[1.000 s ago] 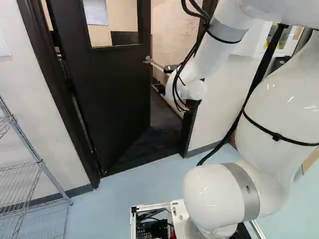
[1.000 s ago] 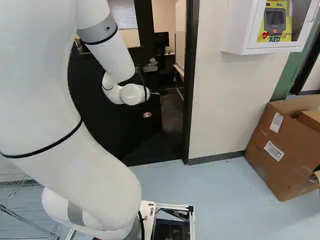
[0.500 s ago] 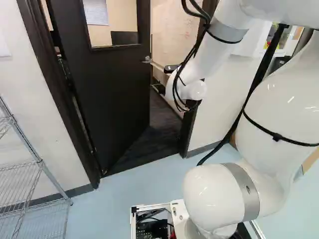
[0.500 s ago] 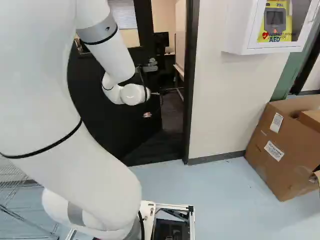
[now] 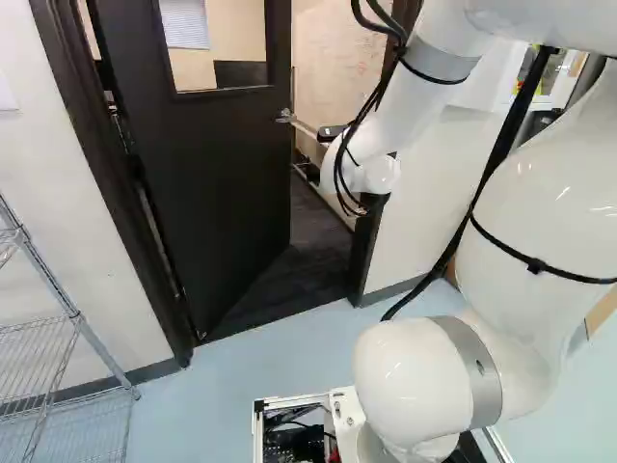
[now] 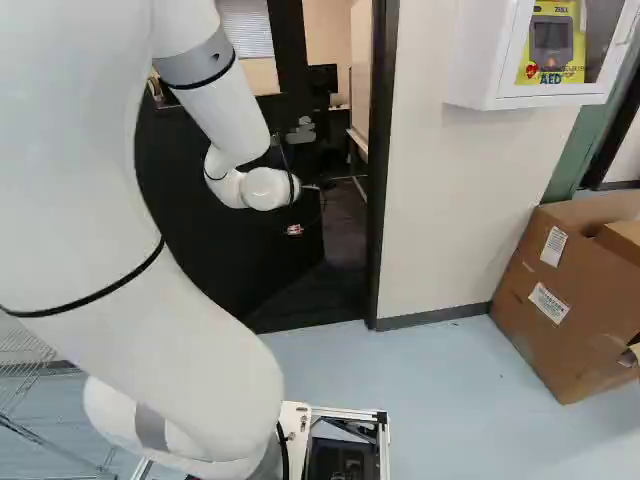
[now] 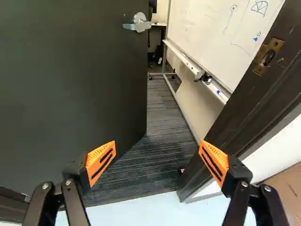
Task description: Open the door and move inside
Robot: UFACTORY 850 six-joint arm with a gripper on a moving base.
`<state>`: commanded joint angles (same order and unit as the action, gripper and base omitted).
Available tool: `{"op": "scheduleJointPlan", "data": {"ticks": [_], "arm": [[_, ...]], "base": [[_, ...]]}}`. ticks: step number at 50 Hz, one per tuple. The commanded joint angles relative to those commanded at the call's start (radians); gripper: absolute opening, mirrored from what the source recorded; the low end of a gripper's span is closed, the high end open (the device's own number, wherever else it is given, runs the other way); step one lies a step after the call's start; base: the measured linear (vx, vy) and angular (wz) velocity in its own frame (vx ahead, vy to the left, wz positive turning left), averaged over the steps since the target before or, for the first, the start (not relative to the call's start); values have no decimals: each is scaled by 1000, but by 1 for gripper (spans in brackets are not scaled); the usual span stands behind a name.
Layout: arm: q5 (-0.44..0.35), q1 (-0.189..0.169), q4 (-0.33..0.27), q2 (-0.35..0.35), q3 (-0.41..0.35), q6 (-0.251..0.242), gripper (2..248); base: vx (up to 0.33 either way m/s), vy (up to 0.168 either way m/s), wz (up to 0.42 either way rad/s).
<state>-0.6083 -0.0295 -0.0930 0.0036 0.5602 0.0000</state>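
So the door [image 5: 227, 183] is standing partway open, swung into the room beyond, with its hinged side at the left of the doorway [image 5: 313, 236] in the left base view. There's a gap between its free edge and the door frame [image 7: 240, 108] on the other side. The lever handle [image 7: 138, 23] is up on the door near that free edge, and nothing's touching it.

The white arm [image 5: 386, 116] reaches out toward the opening. Its gripper [image 6: 294, 230] is mostly a dark blob against the door in the right base view, so I think that little orange bit is a pad, but it's hard to be sure. The wrist view is way clearer: the gripper [image 7: 157, 149] has its fingers spread wide, not grasping anything, orange pads [image 7: 101, 160] well apart. Looking ahead between them you get dark striped carpet [image 7: 160, 136], with a whiteboard [image 7: 216, 28] further in along one side. A metal strike plate [image 7: 268, 56] sits on the frame.

Out on the near side, a wire rack [image 5: 72, 313] stands at the left of the left base view, and a cardboard box [image 6: 550, 320] sits by the wall at the right of the right base view.
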Motion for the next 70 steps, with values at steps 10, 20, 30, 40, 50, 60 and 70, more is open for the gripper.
{"op": "scheduleJointPlan", "data": {"ticks": [10,20,30,40,50,60,70], "arm": [[0,0,0,0,0,0,247],[0,0,0,0,0,0,247],[0,0,0,0,0,0,247],[0,0,0,0,0,0,247],[0,0,0,0,0,0,247],[0,0,0,0,0,0,247],[0,0,0,0,0,0,247]], "base": [[54,1,-2],[102,26,-13],[123,41,-17],[127,56,41],[124,80,158],[132,84,174],[125,83,173]]}}
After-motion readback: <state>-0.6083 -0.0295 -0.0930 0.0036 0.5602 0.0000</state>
